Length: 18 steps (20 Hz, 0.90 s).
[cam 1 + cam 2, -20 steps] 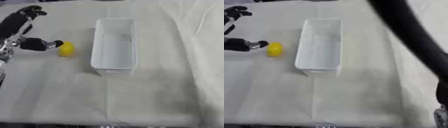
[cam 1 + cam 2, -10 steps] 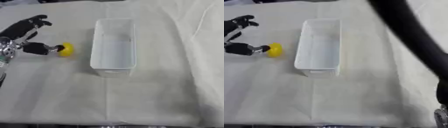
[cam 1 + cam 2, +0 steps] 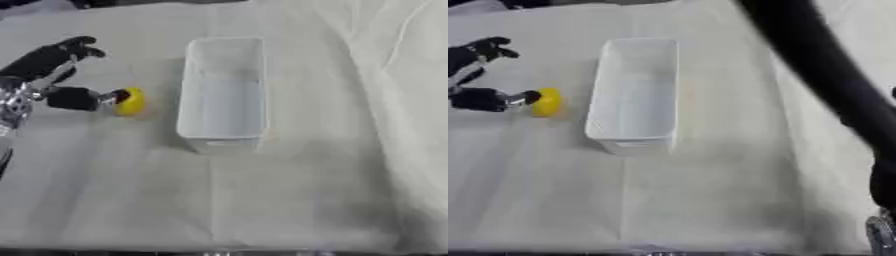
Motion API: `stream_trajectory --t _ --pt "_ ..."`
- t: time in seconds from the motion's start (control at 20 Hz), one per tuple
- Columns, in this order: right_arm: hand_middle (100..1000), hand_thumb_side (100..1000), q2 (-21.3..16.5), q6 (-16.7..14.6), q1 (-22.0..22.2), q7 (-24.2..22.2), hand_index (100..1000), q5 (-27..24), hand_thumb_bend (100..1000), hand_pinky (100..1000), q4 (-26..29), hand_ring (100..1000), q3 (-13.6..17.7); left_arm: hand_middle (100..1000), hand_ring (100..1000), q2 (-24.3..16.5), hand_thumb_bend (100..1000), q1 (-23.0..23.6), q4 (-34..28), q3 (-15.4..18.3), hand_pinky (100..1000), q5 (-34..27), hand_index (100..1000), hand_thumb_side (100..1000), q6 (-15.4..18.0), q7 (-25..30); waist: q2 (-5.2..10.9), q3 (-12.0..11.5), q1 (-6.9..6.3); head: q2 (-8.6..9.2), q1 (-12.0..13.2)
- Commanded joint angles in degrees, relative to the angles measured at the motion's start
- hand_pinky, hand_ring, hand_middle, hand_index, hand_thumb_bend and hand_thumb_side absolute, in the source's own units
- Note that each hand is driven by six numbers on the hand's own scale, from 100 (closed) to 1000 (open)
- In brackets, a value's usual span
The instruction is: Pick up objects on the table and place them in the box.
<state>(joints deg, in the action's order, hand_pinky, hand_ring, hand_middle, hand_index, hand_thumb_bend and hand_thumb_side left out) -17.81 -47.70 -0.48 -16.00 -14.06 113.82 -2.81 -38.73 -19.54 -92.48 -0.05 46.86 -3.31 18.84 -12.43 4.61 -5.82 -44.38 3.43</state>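
**Entry: yellow object at the left hand, box alongside**

Item 1. Yellow object: small, rounded, bright yellow, about as tall as wide as seen from above; its surface detail cannot be made out. It lies on the cloth-covered surface, just left of the box and well clear of its wall, level with the box's middle.

Item 2. Box: white, rectangular, open-topped, apparently empty. Its long axis runs away from the robot, so its long left wall faces the yellow object.

Item 3. Left hand: enters from the left edge. The thumb reaches rightward and its tip meets the object's left side; the fingers stand raised and spread above and behind, not closed on anything. State: released, touching but not grasping. The object lies directly to the right of this hand, between it and the box.

Item 4. Right arm: a dark band crossing the right eye view from the top to the right edge; its hand is partly in sight at the right edge.

Assessment: the left hand is plainly the nearer one. The fingers need to close onto the object against the thumb, followed by a lift and a short carry rightward over the near wall.
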Motion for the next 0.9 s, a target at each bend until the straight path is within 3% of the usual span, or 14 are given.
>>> stream_trajectory --t 0.05,0.5,0.9 --pt "867 905 -1.36 -4.27 -0.18 -3.96 863 0.36 185 651 0.77 754 -0.02 1000 1000 0.95 439 0.08 -2.03 0.76 1000 1.47 910 821 -0.94 0.16 0.64 -0.14 -0.05 0.26 -0.83" --pt "867 903 -1.38 -4.27 -0.63 -3.67 863 0.71 188 651 0.77 754 -0.13 1000 1000 7.04 384 1.99 -3.27 1.16 1000 1.73 906 854 -2.17 -0.31 0.16 0.03 -0.33 0.26 -1.6" --pt "867 902 -1.05 -4.27 -0.86 -3.84 863 0.92 190 651 0.77 754 -0.11 994 1000 8.84 393 2.89 -3.22 2.02 1000 3.78 901 844 -3.04 -0.92 -0.37 0.03 -0.07 0.26 -1.52"
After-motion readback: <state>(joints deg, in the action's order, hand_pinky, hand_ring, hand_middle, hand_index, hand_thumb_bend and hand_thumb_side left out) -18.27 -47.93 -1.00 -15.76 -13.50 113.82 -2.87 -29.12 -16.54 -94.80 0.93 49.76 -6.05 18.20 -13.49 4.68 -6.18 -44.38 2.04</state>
